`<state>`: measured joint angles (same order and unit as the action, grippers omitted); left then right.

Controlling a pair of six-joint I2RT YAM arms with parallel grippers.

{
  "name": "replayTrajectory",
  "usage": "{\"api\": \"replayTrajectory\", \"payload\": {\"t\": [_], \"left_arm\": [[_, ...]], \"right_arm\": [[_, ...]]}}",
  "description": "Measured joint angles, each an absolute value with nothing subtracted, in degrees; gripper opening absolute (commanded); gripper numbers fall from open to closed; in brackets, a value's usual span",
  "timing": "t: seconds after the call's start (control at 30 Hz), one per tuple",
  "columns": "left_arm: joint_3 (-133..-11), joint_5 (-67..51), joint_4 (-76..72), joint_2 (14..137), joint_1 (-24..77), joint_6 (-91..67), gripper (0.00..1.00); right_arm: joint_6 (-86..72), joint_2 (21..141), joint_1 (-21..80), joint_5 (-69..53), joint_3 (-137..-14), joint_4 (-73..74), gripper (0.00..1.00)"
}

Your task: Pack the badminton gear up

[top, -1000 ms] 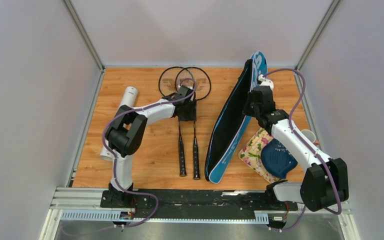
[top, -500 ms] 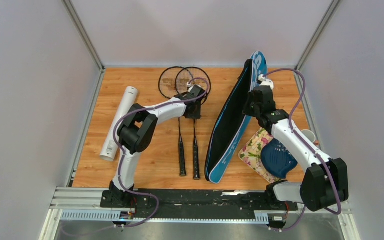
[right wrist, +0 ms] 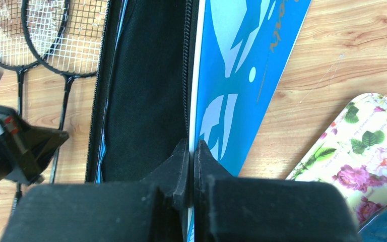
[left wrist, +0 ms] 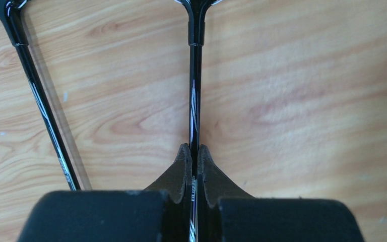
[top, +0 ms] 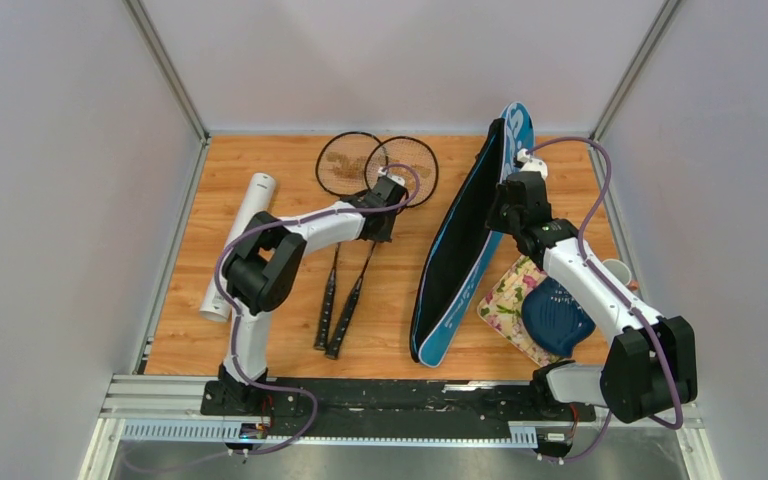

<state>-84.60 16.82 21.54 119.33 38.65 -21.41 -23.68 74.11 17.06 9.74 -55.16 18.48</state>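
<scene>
Two thin black rackets lie on the wooden table, and my left gripper (top: 385,213) (left wrist: 192,148) is shut on the shaft of the right racket (top: 406,168) (left wrist: 195,75) just below its head. The left racket (top: 343,165) (left wrist: 40,101) lies free beside it. Both handles slant toward the near left. The blue cover (top: 470,240) stands unzipped, its black inside (right wrist: 141,91) facing the rackets. My right gripper (top: 505,213) (right wrist: 192,146) is shut on the edge of its upper blue flap (right wrist: 242,65), holding it up. A long white tube (top: 240,245) lies at the left.
A floral cloth (top: 508,298) (right wrist: 363,146) with a dark blue shell-shaped object (top: 557,318) on it lies right of the cover, under my right arm. A white cup (top: 615,270) stands at the right wall. Grey walls close in the table on three sides.
My left gripper has shut on the right racket's shaft. Both rackets have swung, the right one's head to the right and both handles to the left. The right arm has not moved.
</scene>
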Motion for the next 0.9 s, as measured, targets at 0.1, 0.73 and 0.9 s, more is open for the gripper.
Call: {"api": "replayTrajectory", "payload": {"t": [0.1,0.73,0.9], "left_arm": [[-80.4,14.8,21.0,114.7,37.8,-16.7,0.0],[-72.1,14.2,20.6,84.9,46.0,-8.5,0.0],[-75.0,23.7,23.4,89.5,52.3,-5.4,0.0]], "right_arm": [[-23.7,74.1,17.1,9.7,-55.2,18.5,0.0],[-23.3,76.6,16.8,10.0,-57.4,18.9,0.0],[-24.2,78.1,16.9,10.5,-59.0,19.9,0.0]]}}
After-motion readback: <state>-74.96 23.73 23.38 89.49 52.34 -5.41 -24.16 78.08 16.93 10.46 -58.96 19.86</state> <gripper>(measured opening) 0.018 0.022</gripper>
